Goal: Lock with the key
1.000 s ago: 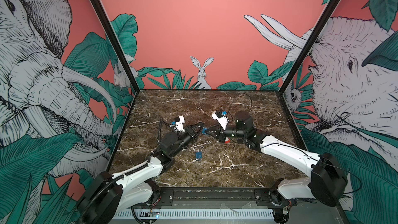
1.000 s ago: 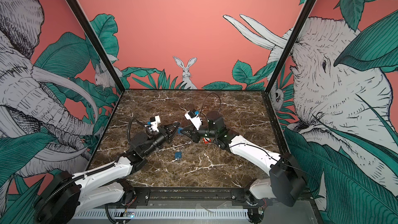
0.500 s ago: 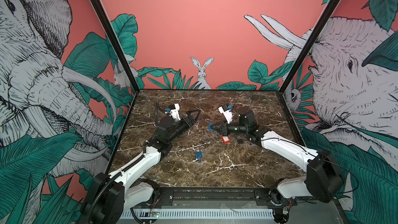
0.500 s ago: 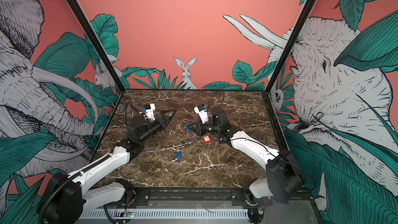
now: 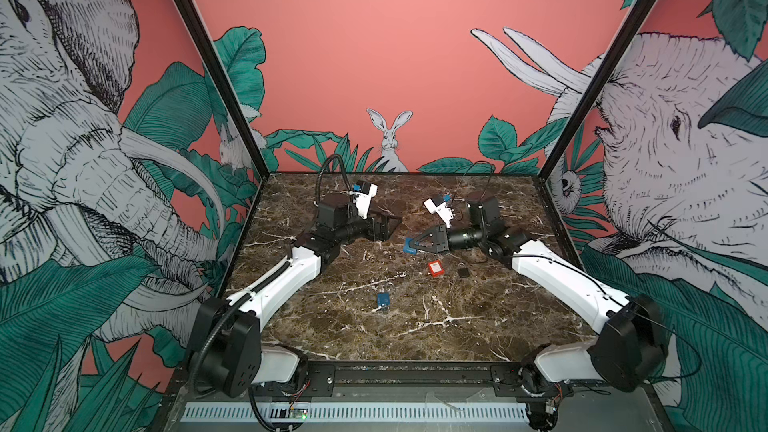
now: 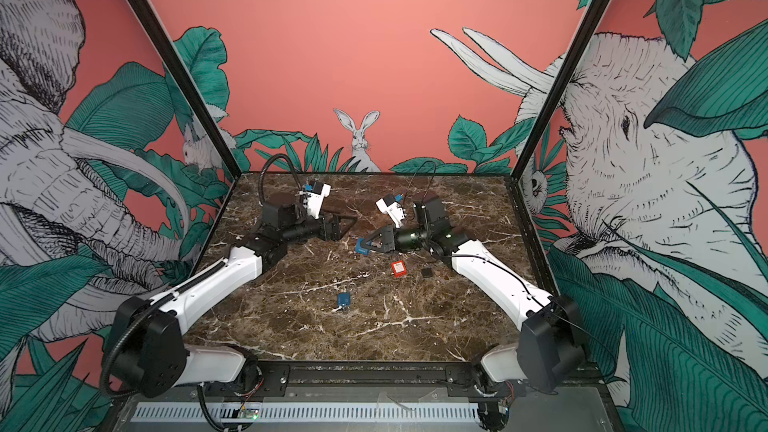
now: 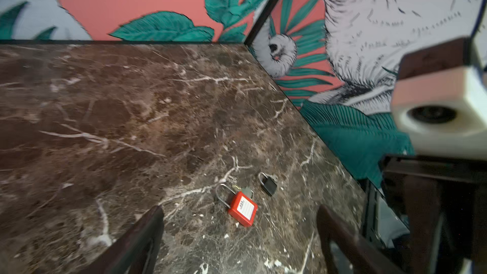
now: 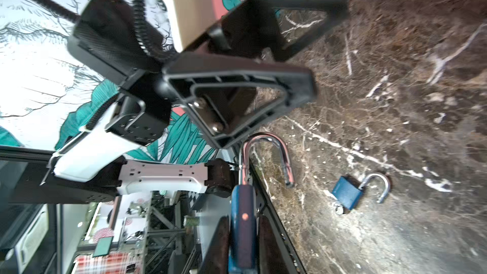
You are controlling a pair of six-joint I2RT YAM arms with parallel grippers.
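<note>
While the two arms face each other over the back half of the table (image 5: 457, 326): snapshot below.

left gripper (image 5: 394, 224): jaws spread wide with nothing between them. It is raised off the marble and points toward the middle.

left fingers (image 7: 137, 238): in the left wrist view they frame bare marble. Two small locks lie on the table beyond them.

right gripper (image 5: 417, 244): clenched on the held blue padlock (image 8: 241, 222), body pinched between both fingers.

held blue padlock, position: at the right gripper's tip, near table centre, above the marble. It is close to the left gripper, and both top views show a gap between them.

shackle (image 8: 266, 151): open, one leg free of the body. It points away from the right gripper, toward the left one.

red padlock (image 5: 435, 268): lies flat on the table, white label up, just in front of the right gripper. Nothing grips it.

black padlock (image 5: 464, 272): small, flat on the marble. It sits near the red padlock on its right-arm side, not touching it.

loose blue padlock (image 5: 382, 300): flat on the marble nearer the front edge, well apart from the other locks. Its shackle is swung open in the right wrist view.

key: not clearly visible. A small silvery bit (image 8: 339, 209) sits at the loose blue padlock's base; cannot tell whether that's it.
</note>
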